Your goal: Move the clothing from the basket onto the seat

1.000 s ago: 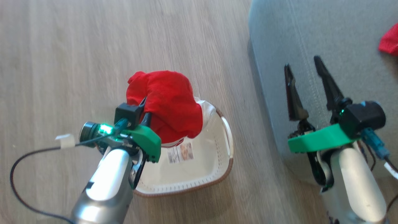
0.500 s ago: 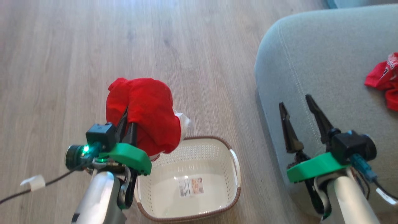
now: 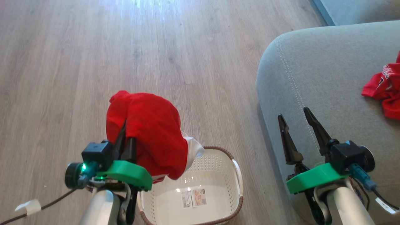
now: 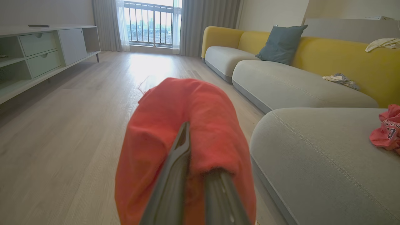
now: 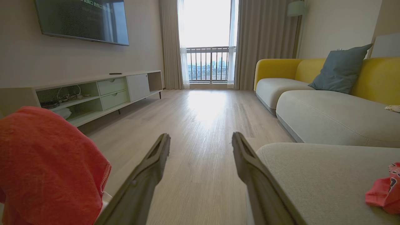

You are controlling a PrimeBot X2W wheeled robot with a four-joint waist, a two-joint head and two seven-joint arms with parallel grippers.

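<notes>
My left gripper (image 3: 126, 132) is shut on one piece of the clothing, a bright red garment (image 3: 150, 131) with a white band. It drapes over one fingertip and hangs above the left back corner of the basket (image 3: 239, 200). The same garment (image 4: 187, 106) hides the right finger's end in the left wrist view. The cream basket holds nothing but its label sticker (image 3: 194, 198). A second red garment (image 3: 382, 90) with lettering lies on the grey seat (image 3: 328, 78). My right gripper (image 3: 292, 112) stands open over the seat's left edge, with nothing between its fingers.
Wooden floor (image 3: 125, 47) spreads to the left and beyond. A low pale TV console (image 5: 103, 93) lines the left wall. More grey cushions (image 4: 297, 84) with yellow backs and a blue pillow (image 4: 281, 43) run on past the seat. A black cable (image 3: 47, 206) trails from my left wrist.
The head view has swung, sliding the basket down the picture and bringing more of the seat in. The left gripper stays shut on the red garment; the right stays open.
</notes>
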